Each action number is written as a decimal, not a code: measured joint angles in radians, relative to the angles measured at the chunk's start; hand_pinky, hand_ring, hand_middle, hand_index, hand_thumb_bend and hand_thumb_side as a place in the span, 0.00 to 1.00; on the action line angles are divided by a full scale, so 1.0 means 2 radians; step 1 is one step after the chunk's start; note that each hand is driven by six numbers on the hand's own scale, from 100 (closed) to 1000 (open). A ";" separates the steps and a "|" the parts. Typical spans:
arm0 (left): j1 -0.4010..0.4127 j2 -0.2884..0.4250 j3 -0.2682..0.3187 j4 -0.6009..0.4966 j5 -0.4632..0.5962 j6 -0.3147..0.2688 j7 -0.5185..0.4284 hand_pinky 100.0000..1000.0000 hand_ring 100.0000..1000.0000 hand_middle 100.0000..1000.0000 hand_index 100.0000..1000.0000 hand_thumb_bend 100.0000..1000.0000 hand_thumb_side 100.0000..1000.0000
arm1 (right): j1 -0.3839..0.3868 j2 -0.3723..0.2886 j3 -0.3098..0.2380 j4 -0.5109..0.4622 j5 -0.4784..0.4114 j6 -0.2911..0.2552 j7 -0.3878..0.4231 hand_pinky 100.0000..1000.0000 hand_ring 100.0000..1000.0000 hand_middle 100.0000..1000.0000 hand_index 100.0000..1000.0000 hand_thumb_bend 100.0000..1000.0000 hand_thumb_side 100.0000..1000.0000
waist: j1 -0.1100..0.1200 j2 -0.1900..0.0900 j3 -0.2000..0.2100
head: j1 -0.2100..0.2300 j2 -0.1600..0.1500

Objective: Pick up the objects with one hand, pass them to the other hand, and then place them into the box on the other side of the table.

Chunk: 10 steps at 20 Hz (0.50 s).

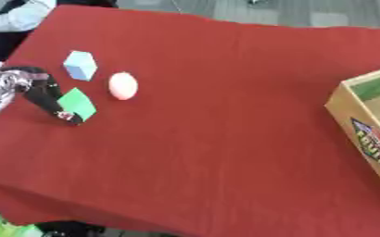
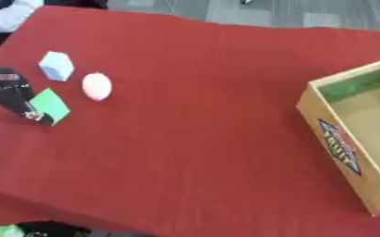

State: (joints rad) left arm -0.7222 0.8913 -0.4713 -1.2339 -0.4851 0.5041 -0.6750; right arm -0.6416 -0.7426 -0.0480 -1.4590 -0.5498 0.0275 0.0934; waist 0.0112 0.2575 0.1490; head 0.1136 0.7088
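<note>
At the left edge of the frame the left robot hand (image 1: 39, 92) reaches in over the red table (image 1: 225, 139), its dark fingers (image 1: 57, 107) angled down and pressed against the left side of a green block (image 1: 77, 103); whether they have closed round the block or only touch it I cannot tell, since the thumb side is hidden. Just above the block sits a pale blue cube (image 1: 80, 65), and just right of that a pink egg-shaped object (image 1: 123, 85), both near the green block but apart from it. Far across at the right edge stands the open wooden box (image 2: 339, 143) with a printed label on its near wall, well apart from all three objects. The right robot hand shows in neither view. The step in hand looks like the first pick-up, with the handover and placement not yet done. The risk, as I judge it, is that the fingers meet the block from one side only, so it could tip or slide toward the pink object rather than lift; a grip on a corner could also let it twist out during the handover. The right eye view shows much more of the box's interior, while the left eye view shows more of the robot hand's wrist and forearm.
</note>
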 measured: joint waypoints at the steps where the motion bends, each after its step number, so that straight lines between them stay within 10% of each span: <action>1: -0.001 -0.002 0.000 0.001 -0.002 -0.001 -0.001 0.79 0.74 0.62 0.64 0.68 0.31 | 0.000 0.000 0.000 0.000 0.000 0.000 0.000 0.80 0.80 0.74 0.87 0.34 0.18 | 0.000 0.000 0.000 | 0.000 0.000; 5: -0.009 -0.012 0.000 0.007 -0.009 -0.002 0.000 0.79 0.74 0.62 0.64 0.72 0.37 | 0.001 0.001 0.000 0.003 0.000 0.001 0.001 0.80 0.80 0.73 0.87 0.34 0.19 | 0.000 0.000 0.000 | 0.001 0.000; 10: -0.018 -0.024 0.001 0.014 -0.014 -0.004 0.005 0.77 0.70 0.57 0.59 0.59 0.19 | 0.003 0.004 0.000 0.003 0.000 0.003 0.003 0.80 0.80 0.73 0.87 0.34 0.19 | 0.000 0.000 -0.001 | 0.003 0.000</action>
State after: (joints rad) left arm -0.7579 0.8430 -0.4703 -1.2052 -0.5125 0.4969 -0.6641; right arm -0.6358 -0.7342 -0.0480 -1.4531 -0.5494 0.0336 0.0991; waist 0.0116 0.2575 0.1465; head 0.1200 0.7088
